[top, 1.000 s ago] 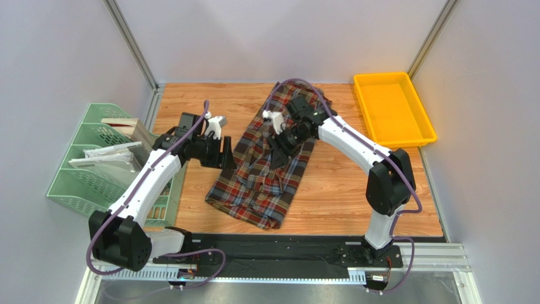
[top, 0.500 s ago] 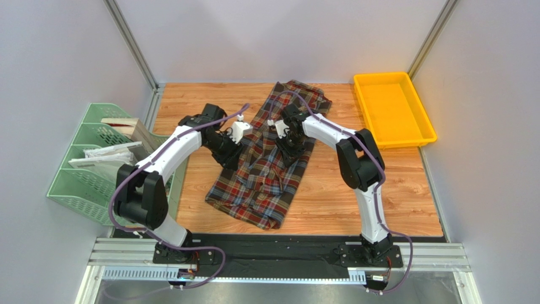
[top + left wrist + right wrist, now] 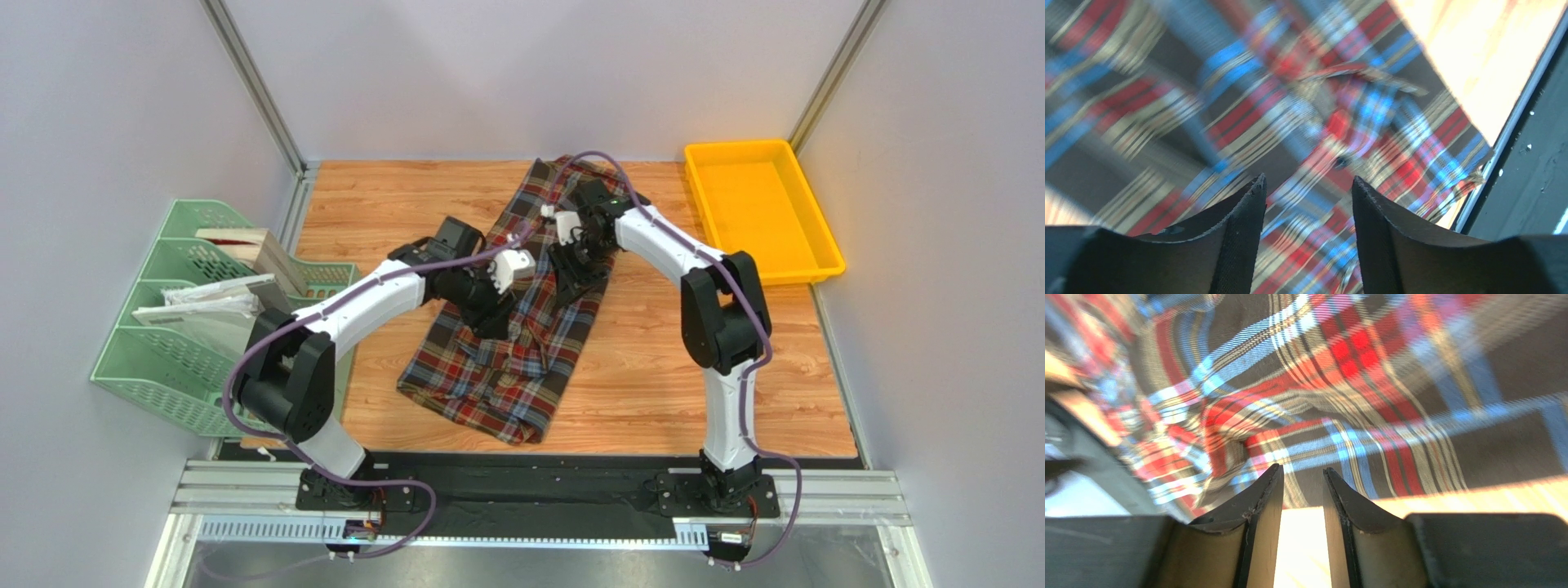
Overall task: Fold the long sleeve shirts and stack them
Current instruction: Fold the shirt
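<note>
shirt (image 3: 509,368): rumpled, lying lengthwise on the middle of the counter (image 3: 368,208), one end toward the arm bases
handling: we judge it soft, light and limp; pinch a hem or cuff edge, not mid-panel
left gripper (image 3: 1308,184): jaws apart, empty, over the shirt's middle
right gripper (image 3: 1301,471): jaws narrowly apart, empty, by the shirt's right edge, further back
change: a second ago the left gripper hung beside the shirt's left edge; now we see it over the cloth; shirt unmoved
</note>
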